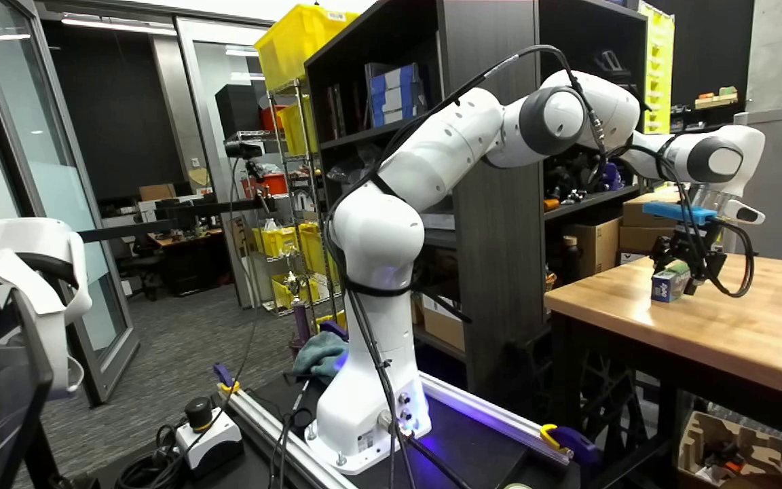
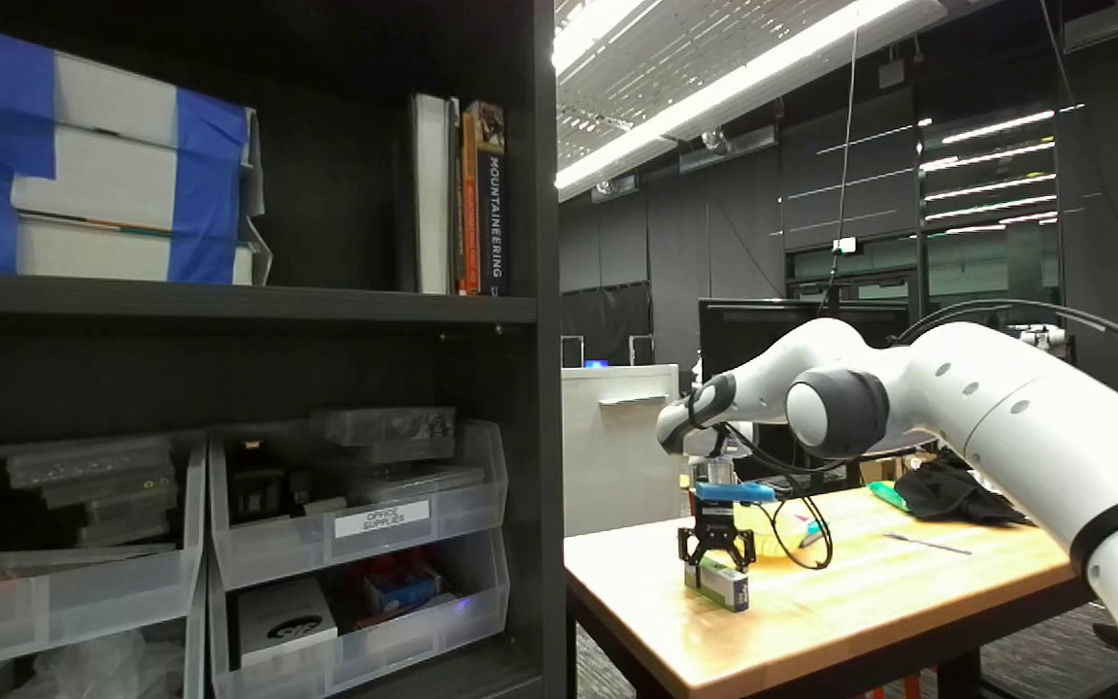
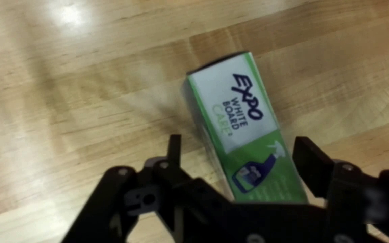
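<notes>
A green and white EXPO whiteboard-care box (image 3: 245,135) lies on the wooden table, turned at a slant in the wrist view. My gripper (image 3: 238,146) straddles it with its jaws apart. Bare wood shows between the left finger (image 3: 174,148) and the box's side. The right finger (image 3: 311,165) is very close to the opposite side; whether it touches cannot be made out. The near end of the box is hidden by the gripper body. In both exterior views the gripper (image 2: 716,563) points down over the box (image 2: 722,586) (image 1: 669,285).
The wooden table (image 1: 771,322) has its edge close to the box. A yellow bowl (image 2: 780,534) stands behind the gripper. Farther along lie a pen-like item (image 2: 928,544) and a black cloth (image 2: 952,493). A dark shelf unit (image 1: 493,224) rises beside the arm.
</notes>
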Available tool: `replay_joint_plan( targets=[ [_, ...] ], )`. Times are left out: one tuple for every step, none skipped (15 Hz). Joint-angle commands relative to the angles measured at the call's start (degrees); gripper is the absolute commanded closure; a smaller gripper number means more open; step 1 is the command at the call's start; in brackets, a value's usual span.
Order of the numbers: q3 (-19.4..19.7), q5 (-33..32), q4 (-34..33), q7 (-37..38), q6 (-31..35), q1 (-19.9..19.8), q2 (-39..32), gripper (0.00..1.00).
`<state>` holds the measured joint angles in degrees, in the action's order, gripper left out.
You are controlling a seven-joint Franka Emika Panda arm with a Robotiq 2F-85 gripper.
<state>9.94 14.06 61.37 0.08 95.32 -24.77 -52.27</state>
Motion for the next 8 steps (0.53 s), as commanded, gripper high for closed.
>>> replay_joint_plan(
  targets=[
    [-0.5, 1.1, -1.3, -0.2, -0.5, -0.9, -0.3, 0.46],
    [-0.5, 1.1, -1.4, -0.1, -0.6, -1.0, -0.3, 0.54],
    [-0.5, 1.1, -1.4, -0.1, -0.6, -1.0, -0.3, 0.62],
    [-0.5, 1.0, -1.4, -0.1, -0.5, -1.0, -0.4, 0.69],
    [-0.5, 1.0, -1.5, -0.1, -0.6, -1.0, -0.4, 0.77],
    [-0.5, 1.0, -1.4, 0.1, -0.4, -1.0, -0.3, 0.84],
    [-0.5, 1.1, -1.1, 0.2, -0.2, -1.0, 0.0, 0.87],
    [-0.5, 1.3, -0.6, 0.2, 0.0, -1.1, 0.5, 0.87]
  ],
)
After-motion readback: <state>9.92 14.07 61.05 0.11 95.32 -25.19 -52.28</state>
